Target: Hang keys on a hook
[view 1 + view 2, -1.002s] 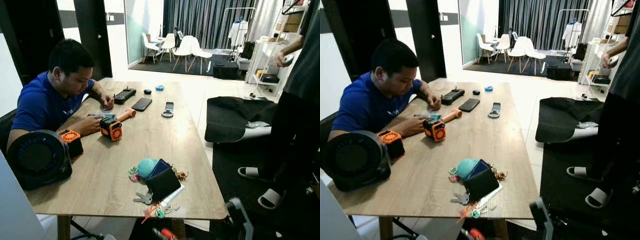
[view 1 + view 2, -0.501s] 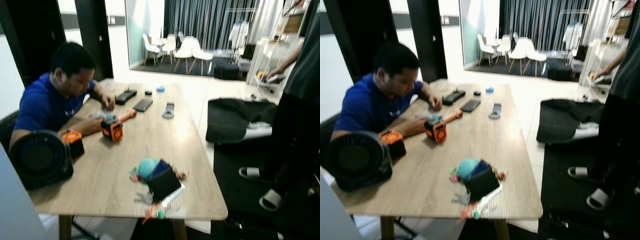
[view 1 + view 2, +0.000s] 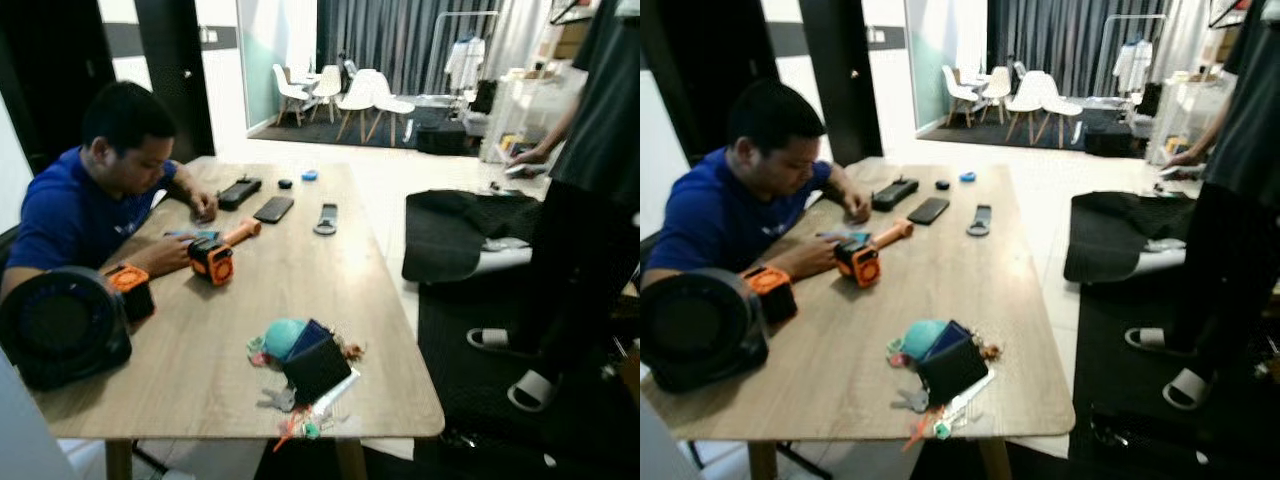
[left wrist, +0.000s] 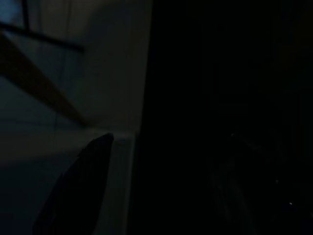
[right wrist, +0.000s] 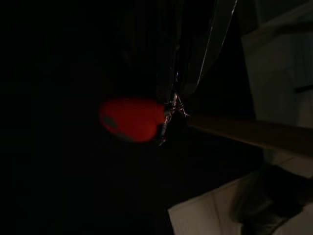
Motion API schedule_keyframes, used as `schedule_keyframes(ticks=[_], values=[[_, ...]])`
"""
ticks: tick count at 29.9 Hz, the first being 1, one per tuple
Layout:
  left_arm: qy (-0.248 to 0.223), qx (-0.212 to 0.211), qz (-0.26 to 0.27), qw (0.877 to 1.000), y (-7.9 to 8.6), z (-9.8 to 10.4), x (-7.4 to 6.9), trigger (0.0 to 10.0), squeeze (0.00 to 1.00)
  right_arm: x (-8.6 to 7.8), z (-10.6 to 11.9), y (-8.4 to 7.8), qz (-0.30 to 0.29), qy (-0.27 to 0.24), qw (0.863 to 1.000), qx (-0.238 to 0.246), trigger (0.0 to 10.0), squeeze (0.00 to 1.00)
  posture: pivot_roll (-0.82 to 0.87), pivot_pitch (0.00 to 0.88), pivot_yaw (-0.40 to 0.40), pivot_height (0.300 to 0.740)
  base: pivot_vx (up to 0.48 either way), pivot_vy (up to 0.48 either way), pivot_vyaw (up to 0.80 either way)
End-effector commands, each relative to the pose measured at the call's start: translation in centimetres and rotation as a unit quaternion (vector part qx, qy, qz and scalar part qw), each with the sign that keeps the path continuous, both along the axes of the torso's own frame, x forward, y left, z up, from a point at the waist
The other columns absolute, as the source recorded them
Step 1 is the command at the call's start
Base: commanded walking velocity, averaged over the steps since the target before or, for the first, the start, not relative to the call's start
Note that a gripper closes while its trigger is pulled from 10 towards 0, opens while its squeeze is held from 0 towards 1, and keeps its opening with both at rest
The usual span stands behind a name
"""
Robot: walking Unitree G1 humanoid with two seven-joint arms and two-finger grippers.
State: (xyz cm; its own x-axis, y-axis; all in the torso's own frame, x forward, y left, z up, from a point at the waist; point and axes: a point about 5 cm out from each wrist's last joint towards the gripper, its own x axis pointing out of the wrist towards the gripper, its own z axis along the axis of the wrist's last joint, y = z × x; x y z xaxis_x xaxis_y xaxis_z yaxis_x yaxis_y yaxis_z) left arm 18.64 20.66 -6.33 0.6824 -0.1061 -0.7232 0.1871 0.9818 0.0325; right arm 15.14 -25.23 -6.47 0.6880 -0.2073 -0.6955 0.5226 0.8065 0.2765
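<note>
Where the table (image 3: 300, 270) ends, keys (image 3: 277, 400) beside black pouch (image 3: 318, 368), contents hidden, fingers' state unclear

Light wood-grain table (image 3: 290, 270); teal ball (image 3: 281, 335); blue shirt (image 3: 60, 215); orange-black tool (image 3: 211, 260); silver keys (image 3: 275, 399).

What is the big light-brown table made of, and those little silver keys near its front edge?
The big light-brown table looks like wood or wood-look laminate: pale streaky grain, matte finish. The small silver keys look like metal, grey and slightly shiny, though they are blurred here, so that is a guess.
</note>
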Motion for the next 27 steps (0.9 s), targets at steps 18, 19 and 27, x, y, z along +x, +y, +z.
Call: schedule_keyframes(ticks=[18,19,27], values=[[0.024,0.02,-0.03,0.999,-1.8,-1.1,-0.4,10.0,0.0,-0.3,-2.5,5.0,0.078,0.052,0.995,0.019,10.0,0.0,0.05,0.033,0.032,0.74,0.0,0.0,0.0],[0.024,0.02,-0.03,0.999,-1.8,-1.1,-0.4,10.0,0.0,-0.3,-2.5,5.0,0.078,0.052,0.995,0.019,10.0,0.0,0.05,0.033,0.032,0.74,0.0,0.0,0.0],[0.021,0.034,-0.027,0.999,-1.6,-1.2,-0.2,10.0,0.0,-0.3,-2.7,5.4,0.075,0.049,0.995,0.031,10.0,0.0,0.05,0.03,0.033,0.74,0.0,0.0,0.0]])
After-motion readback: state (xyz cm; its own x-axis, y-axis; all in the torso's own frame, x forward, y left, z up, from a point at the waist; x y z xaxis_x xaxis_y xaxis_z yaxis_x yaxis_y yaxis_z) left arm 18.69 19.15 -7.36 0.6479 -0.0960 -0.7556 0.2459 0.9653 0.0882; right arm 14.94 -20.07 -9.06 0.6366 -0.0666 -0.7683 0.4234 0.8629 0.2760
